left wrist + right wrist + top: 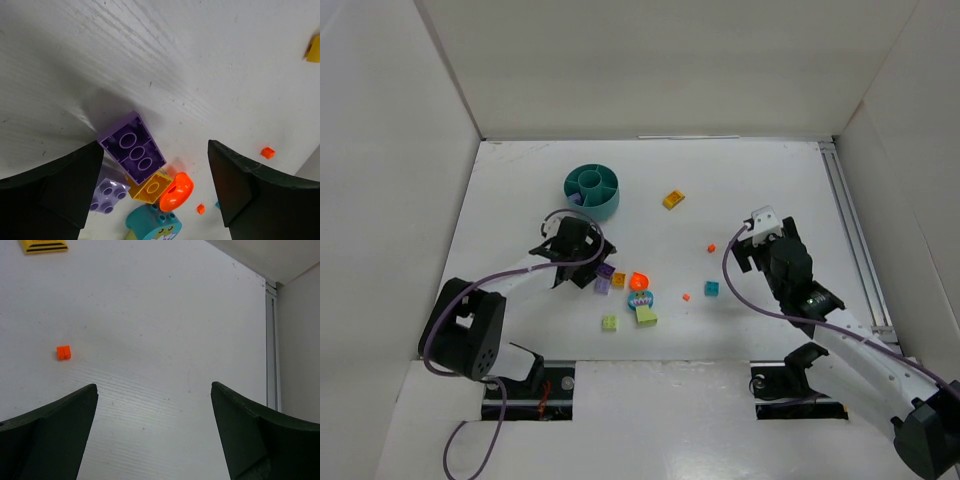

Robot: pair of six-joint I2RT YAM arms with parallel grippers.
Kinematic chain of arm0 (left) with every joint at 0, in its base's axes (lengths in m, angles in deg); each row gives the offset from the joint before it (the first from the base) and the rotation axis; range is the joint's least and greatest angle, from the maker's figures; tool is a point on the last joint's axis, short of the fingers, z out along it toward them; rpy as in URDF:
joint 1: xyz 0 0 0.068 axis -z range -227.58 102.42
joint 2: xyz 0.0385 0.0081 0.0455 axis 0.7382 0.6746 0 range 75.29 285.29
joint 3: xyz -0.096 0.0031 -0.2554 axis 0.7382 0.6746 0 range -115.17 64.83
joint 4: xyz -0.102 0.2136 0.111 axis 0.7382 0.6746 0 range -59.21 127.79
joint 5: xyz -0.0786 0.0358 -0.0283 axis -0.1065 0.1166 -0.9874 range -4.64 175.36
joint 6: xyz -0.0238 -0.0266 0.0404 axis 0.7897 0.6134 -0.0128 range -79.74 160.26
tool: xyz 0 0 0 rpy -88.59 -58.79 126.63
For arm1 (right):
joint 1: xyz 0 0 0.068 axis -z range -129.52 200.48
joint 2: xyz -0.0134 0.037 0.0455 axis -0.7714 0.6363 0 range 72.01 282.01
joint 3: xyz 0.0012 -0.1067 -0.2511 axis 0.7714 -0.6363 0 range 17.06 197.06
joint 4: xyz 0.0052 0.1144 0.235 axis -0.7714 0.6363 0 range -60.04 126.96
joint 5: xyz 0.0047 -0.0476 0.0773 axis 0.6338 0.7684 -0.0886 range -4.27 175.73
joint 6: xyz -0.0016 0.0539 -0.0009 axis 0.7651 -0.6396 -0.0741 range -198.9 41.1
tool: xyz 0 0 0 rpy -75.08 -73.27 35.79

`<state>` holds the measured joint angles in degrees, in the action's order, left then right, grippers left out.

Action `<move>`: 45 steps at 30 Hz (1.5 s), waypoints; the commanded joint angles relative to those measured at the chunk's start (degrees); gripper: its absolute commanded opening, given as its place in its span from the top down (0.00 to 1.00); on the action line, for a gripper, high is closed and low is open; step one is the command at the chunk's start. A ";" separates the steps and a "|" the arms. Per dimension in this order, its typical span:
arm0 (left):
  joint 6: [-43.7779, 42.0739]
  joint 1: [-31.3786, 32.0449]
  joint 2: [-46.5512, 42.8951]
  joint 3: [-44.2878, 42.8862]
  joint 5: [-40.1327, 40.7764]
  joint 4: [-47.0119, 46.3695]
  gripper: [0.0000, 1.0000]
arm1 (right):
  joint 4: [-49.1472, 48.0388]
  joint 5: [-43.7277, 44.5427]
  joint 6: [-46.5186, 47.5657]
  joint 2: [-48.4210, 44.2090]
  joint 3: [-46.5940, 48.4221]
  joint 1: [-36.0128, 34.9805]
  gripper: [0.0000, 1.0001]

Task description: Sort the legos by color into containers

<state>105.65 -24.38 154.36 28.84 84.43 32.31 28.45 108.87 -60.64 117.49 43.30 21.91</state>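
The round teal bowl (592, 190) with its compartments stands at the back left. My left gripper (592, 262) is open and hovers over a cluster of legos. In the left wrist view (155, 150) a purple brick (132, 147) lies upside down between the jaws, with a lilac brick (107, 192), a yellow brick (151, 187), an orange curved piece (176, 191) and a teal piece (154, 222) beside it. My right gripper (757, 232) is open and empty over bare table (154, 390), right of a tiny orange bit (63, 352).
A yellow brick (673, 199) lies right of the bowl. Two lime pieces (646, 316) (609, 323) lie near the front. A small teal brick (712, 288) and another orange bit (686, 297) lie mid-table. A metal rail (850, 230) runs along the right wall.
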 commanded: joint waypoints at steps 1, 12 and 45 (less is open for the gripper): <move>0.27 0.27 2.83 -3.99 6.47 4.72 0.19 | -1.12 1.56 -0.07 -0.21 0.22 -0.25 0.01; -2.46 6.06 8.56 -11.21 13.32 12.80 0.43 | -1.12 2.18 -0.07 -0.74 0.22 -0.25 0.01; -32.75 0.97 -2.43 -21.68 41.89 -9.93 0.72 | -0.06 4.99 0.46 3.75 3.56 -0.25 0.01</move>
<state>83.00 -23.20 153.33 5.87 123.18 34.63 29.56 112.50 -60.42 120.90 43.78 21.91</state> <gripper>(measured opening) 0.352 0.987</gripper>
